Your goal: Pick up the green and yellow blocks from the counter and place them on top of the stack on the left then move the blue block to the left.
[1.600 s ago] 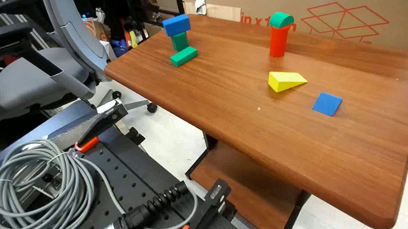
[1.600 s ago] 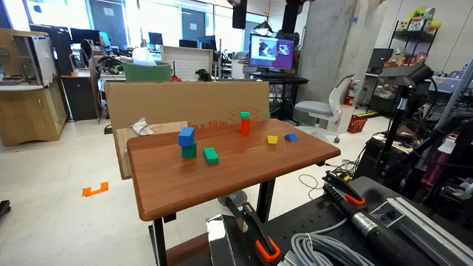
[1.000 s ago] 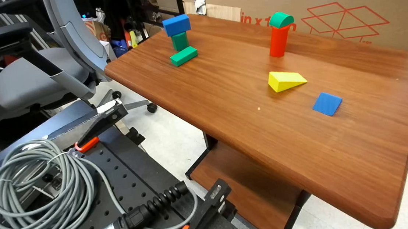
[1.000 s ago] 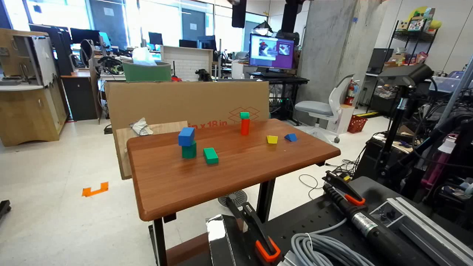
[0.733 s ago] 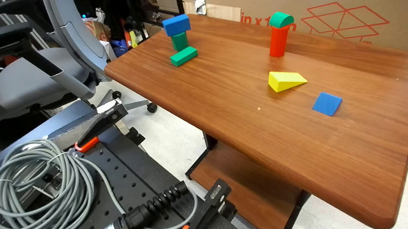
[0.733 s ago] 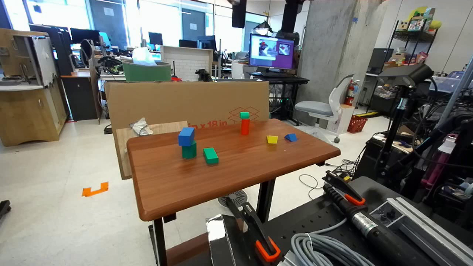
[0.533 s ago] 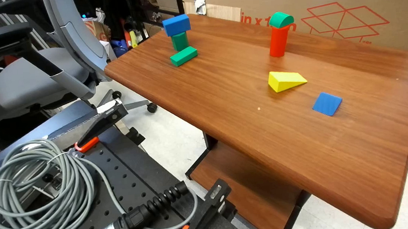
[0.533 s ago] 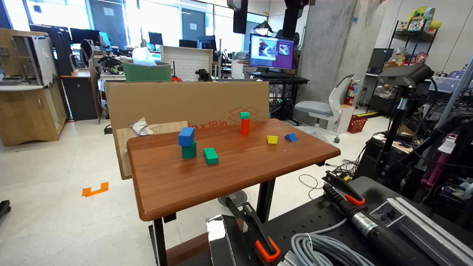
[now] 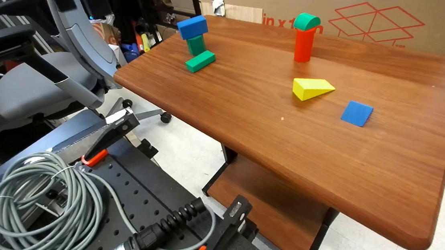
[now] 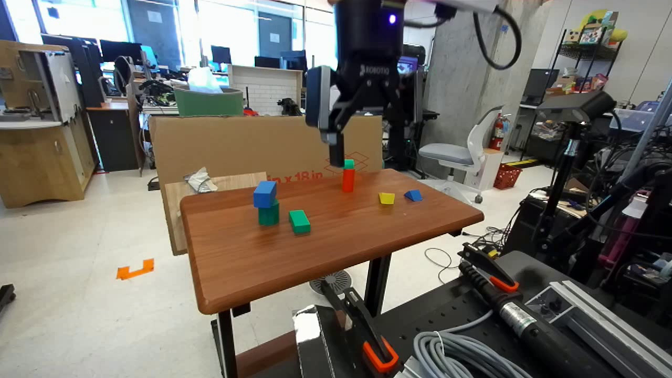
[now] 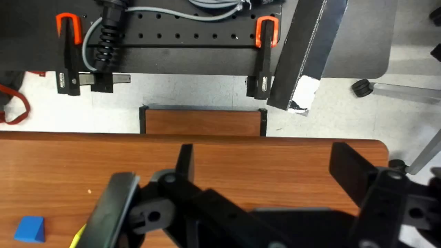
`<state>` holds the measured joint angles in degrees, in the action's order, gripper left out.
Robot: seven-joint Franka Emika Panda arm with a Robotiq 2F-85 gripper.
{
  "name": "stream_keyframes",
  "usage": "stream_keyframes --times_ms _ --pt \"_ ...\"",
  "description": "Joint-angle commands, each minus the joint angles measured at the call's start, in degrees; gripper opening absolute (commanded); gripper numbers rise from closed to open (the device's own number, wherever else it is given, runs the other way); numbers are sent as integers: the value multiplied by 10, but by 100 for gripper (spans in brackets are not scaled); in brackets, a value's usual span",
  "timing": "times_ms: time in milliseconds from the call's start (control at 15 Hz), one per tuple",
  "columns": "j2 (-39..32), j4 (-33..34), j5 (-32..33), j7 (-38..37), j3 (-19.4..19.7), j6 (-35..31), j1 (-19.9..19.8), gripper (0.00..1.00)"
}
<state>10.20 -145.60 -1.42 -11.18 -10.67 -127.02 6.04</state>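
Note:
A flat green block (image 9: 200,61) lies on the table beside a stack: a green block (image 10: 268,213) with a blue block (image 10: 264,193) on top. A red cylinder (image 9: 304,45) stands upright with a half-round green block (image 9: 306,21) on it. A yellow wedge (image 9: 311,88) and a blue wedge (image 9: 357,113) lie on the table; both show in the wrist view, the blue wedge (image 11: 30,229) whole, the yellow wedge (image 11: 78,236) mostly hidden behind the gripper. My gripper (image 10: 366,149) is open and empty, above the table; its spread fingers (image 11: 262,151) show in the wrist view.
The blocks stand on a brown wooden table (image 9: 273,148). A black cart (image 9: 130,181) with coiled grey cable (image 9: 41,213) and clamps stands along its near edge. A cardboard panel (image 10: 220,147) stands behind the table. A grey office chair (image 9: 45,76) is nearby.
My gripper has come down from the top edge into view in both exterior views, open and empty. The blocks have not moved.

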Motion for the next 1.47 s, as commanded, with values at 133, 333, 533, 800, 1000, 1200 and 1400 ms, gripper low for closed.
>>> stream_keyframes --times_ms 133,333,533,800,1000,1200,1400 --pt "-196 85 8 2 36 -88 -11 100" --pt "-264 108 7 7 49 -149 -6 100" --pt "-304 124 22 0 60 -201 5 100" --pt "-330 143 27 4 62 -229 11 100" --pt "-337 159 27 -1 63 -234 16 100" --pt "-343 175 32 -8 69 -239 23 100" --pt "-361 189 49 -15 80 -262 35 100"
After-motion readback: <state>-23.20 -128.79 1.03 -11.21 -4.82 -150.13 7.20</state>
